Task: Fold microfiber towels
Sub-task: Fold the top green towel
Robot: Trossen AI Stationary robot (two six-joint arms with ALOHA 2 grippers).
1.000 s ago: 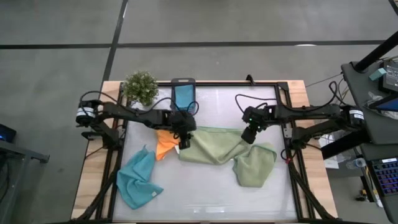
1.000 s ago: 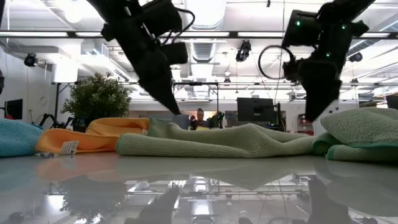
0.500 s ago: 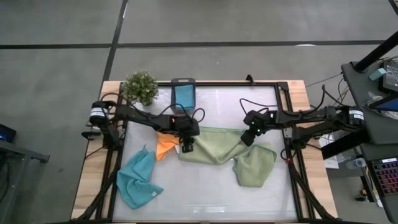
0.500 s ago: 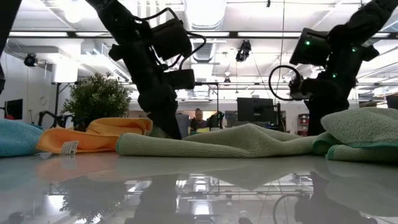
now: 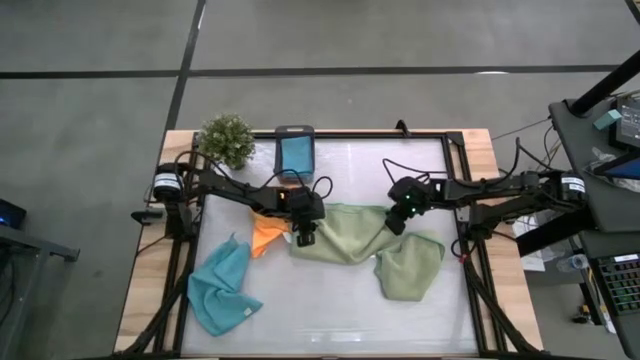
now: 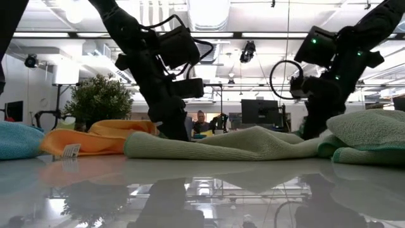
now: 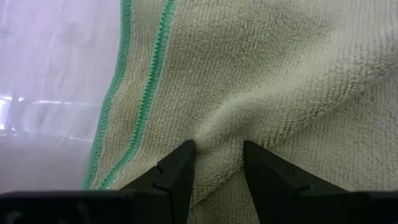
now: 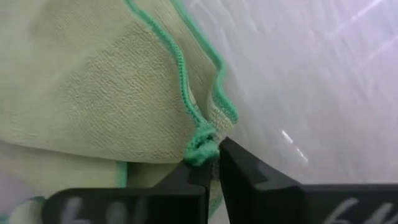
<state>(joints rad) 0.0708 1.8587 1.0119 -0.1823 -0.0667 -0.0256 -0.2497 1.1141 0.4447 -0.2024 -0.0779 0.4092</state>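
no readable text, orange towel's (image 6: 95,140) white tag (image 6: 70,150) too small to read

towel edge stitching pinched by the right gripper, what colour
Bright green stitching along the sage green microfiber towel, clearest in the right wrist view.

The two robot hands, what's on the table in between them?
One spread sage green towel runs from the left gripper to the right gripper; the high view shows nothing else between them.

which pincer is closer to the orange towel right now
Left. The left pincer sits on the sage green towel right beside the orange towel; the right pincer is across that green towel, farther away.
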